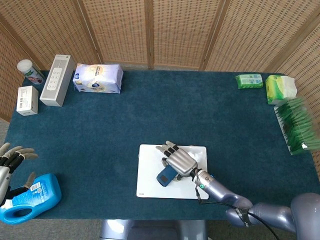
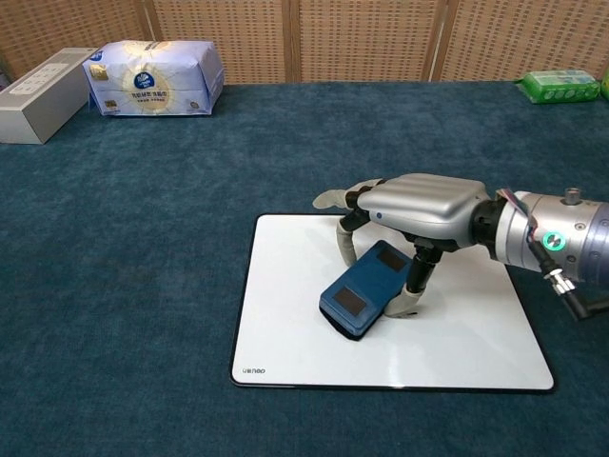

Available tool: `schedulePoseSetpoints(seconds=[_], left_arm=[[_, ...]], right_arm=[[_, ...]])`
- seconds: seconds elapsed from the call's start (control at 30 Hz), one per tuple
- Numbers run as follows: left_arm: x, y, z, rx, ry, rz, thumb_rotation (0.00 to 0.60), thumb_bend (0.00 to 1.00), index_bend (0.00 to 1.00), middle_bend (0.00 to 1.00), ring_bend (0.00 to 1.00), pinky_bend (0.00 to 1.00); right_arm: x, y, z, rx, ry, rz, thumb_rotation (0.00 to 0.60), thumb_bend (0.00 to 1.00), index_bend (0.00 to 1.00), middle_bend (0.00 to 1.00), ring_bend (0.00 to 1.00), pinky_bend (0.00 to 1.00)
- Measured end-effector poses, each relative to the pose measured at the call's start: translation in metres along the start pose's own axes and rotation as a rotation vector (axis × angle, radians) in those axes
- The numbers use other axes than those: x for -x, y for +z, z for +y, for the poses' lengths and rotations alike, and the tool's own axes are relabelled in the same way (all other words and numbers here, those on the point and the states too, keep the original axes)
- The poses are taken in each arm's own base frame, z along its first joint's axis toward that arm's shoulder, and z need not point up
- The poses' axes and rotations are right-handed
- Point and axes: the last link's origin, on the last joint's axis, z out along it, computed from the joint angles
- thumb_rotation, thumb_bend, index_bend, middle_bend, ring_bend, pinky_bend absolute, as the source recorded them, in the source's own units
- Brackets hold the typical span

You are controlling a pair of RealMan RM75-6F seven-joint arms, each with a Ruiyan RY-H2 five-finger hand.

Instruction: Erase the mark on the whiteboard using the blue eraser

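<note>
Blue eraser [image 2: 365, 289], one, held by right hand [image 2: 419, 208] fingers on one whiteboard [image 2: 304, 338]; left hand [image 1: 10, 159] fingers spread.

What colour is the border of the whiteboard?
The whiteboard has a thin black border, clearest in the chest view.

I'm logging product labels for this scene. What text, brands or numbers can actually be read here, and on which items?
"uaneo" or similar, small and uncertain: lower left corner of the whiteboard.
Blue tissue pack: print too small to read.
White box: dark print, too blurred to read.
Blue detergent bottle: label illegible.
Green packs: print illegible.
Blue eraser: no text visible.
</note>
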Motion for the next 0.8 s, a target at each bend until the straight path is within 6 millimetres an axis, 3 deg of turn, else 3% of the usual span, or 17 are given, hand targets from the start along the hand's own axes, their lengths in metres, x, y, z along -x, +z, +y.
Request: schedulePoseSetpoints(seconds=[0.57,0.8], left_arm=[[0.007,0.006,0.005,0.026,-0.008,-0.017,0.600,0.50,0.30,0.28,0.19,0.00],[0.005,0.003,0.002,0.012,-0.006,-0.011,0.600,0.50,0.30,0.28,0.19,0.00]], right_arm=[[-0.005,-0.039,0.020,0.068,-0.040,-0.042,0.600,0.00,0.80,0.01,0.00,0.00],[0.000,-0.022,0.010,0.039,-0.031,-0.065,0.600,0.00,0.80,0.01,0.00,0.00]])
